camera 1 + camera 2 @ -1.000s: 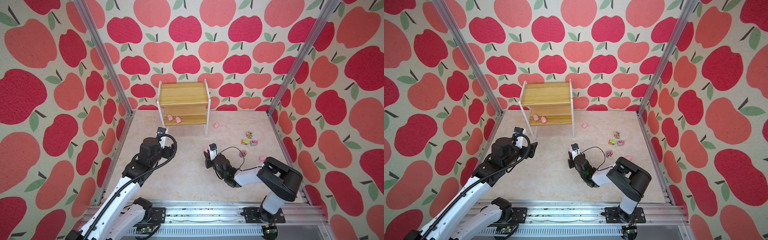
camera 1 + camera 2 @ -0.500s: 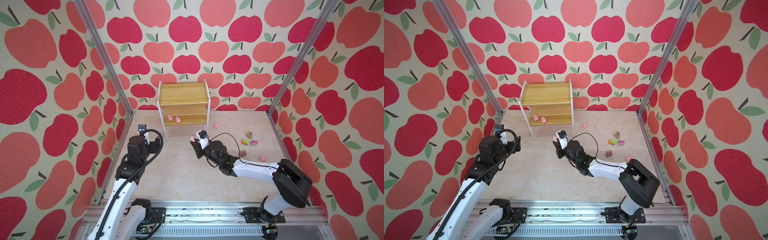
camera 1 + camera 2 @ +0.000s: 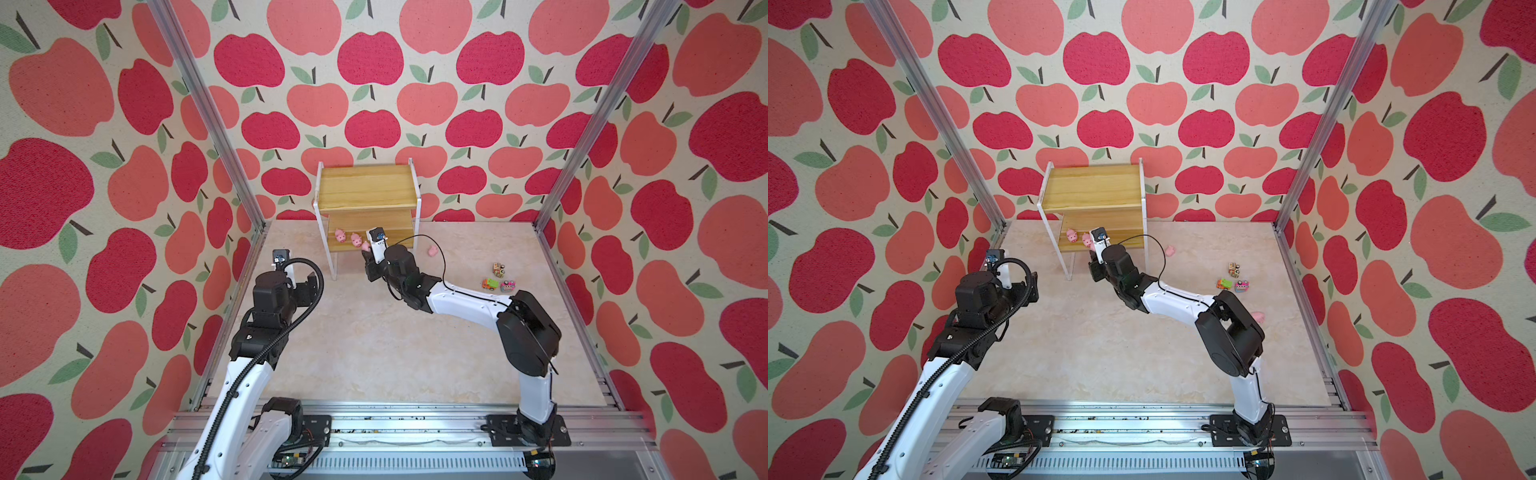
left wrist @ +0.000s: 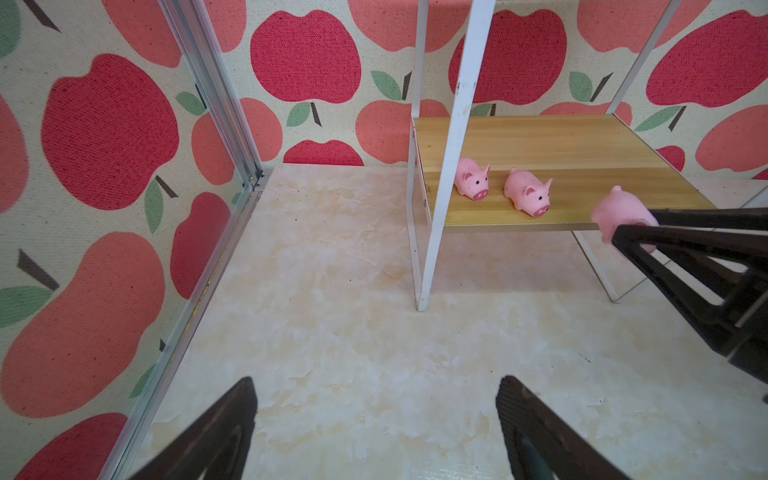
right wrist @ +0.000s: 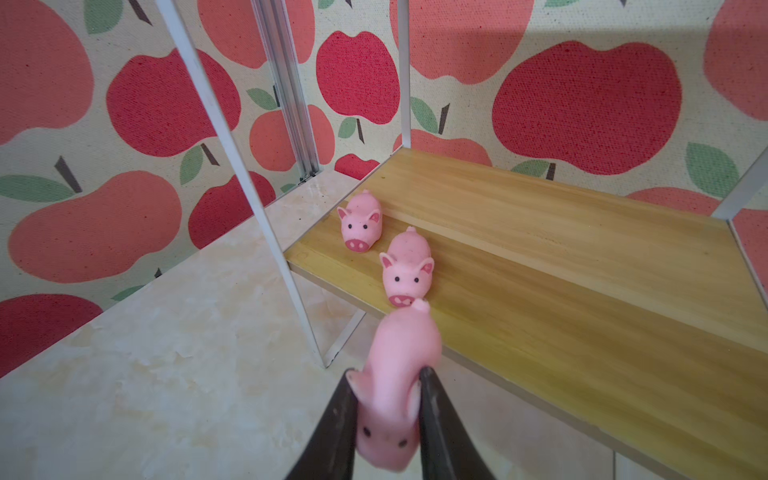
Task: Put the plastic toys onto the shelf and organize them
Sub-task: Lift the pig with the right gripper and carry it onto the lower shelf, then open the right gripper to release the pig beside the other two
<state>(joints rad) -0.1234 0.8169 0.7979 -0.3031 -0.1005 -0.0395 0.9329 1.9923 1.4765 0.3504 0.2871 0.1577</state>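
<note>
The shelf (image 3: 365, 187) (image 3: 1096, 187) stands against the back wall. Two pink pigs (image 3: 340, 235) (image 3: 356, 240) sit side by side on its lower board (image 5: 540, 266), snouts towards the front. My right gripper (image 5: 386, 374) is shut on a third pig (image 5: 399, 353) (image 3: 365, 246), held at the board's front edge just beside the second pig (image 5: 405, 270). My left gripper (image 4: 376, 384) hangs open over bare floor, left of the shelf, with nothing between its fingers. Another pig (image 3: 433, 250) lies on the floor right of the shelf, and one more pig (image 3: 1259, 317) lies behind the right arm's elbow.
Three toy trucks (image 3: 499, 269) (image 3: 490, 284) (image 3: 508, 286) sit in a cluster on the floor at the right. The shelf's white front leg (image 4: 440, 208) stands between my left gripper and the pigs. Apple-patterned walls close in three sides.
My right arm has swung from the middle of the floor up to the shelf's lower board, carrying the pig. The left arm has drawn back to the left.
</note>
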